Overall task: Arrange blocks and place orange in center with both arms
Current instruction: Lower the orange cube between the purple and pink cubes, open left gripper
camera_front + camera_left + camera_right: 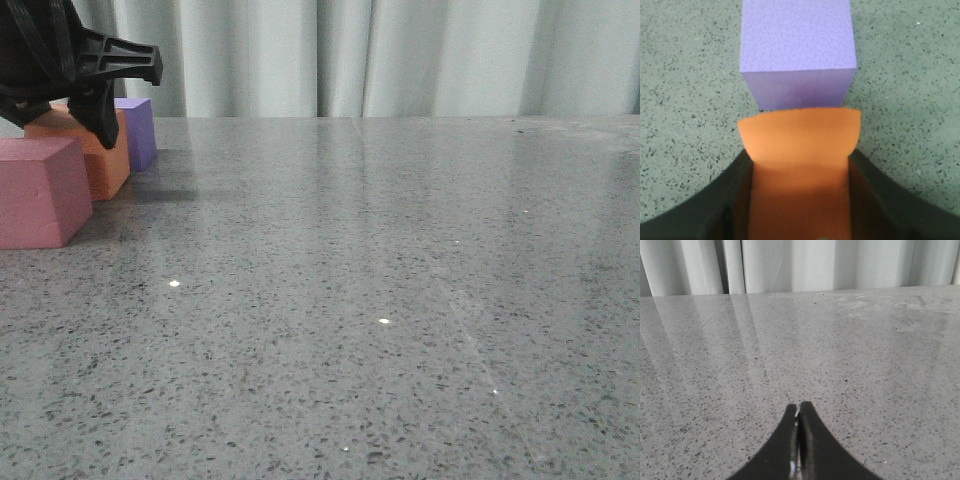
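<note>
My left gripper (97, 122) is at the far left of the table, shut on the orange cube (108, 165). In the left wrist view the orange cube (800, 142) fills the gap between the black fingers (725, 200), and my left gripper (800, 162) grips its two sides. The purple cube (138, 130) stands just behind the orange one, touching or nearly touching it (799, 50). The pink-red cube (40, 190) stands in front of the orange one, nearer the camera. My right gripper (799, 412) is shut and empty, low over bare tabletop; it does not show in the front view.
The grey speckled stone tabletop (380, 260) stretches to the right of the three cubes. A pale curtain (400, 55) hangs behind the table's far edge.
</note>
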Robot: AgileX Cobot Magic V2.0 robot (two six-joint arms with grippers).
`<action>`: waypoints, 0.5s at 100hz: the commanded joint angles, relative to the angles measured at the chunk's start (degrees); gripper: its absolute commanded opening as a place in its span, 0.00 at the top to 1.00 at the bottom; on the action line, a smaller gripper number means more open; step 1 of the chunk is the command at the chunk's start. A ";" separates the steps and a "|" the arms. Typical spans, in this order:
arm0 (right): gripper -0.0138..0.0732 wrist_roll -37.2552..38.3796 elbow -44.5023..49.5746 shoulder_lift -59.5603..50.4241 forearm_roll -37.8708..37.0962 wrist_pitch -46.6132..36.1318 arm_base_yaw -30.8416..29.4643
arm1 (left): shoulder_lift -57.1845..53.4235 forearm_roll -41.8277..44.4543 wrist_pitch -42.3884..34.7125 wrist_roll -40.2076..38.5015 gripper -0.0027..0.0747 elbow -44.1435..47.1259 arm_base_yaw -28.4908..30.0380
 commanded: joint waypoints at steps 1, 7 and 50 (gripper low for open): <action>0.92 -0.55 -0.78 -1.40 0.00 -4.91 -0.36 | -0.97 0.24 -2.00 0.22 0.97 -1.42 0.04; 0.92 -0.55 -0.78 -1.40 0.00 -4.91 -0.36 | -0.97 0.24 -2.11 0.22 0.92 -1.42 0.04; 0.92 -0.55 -0.78 -1.40 0.00 -4.91 -0.36 | -1.69 0.02 -2.42 1.29 0.37 -1.65 0.04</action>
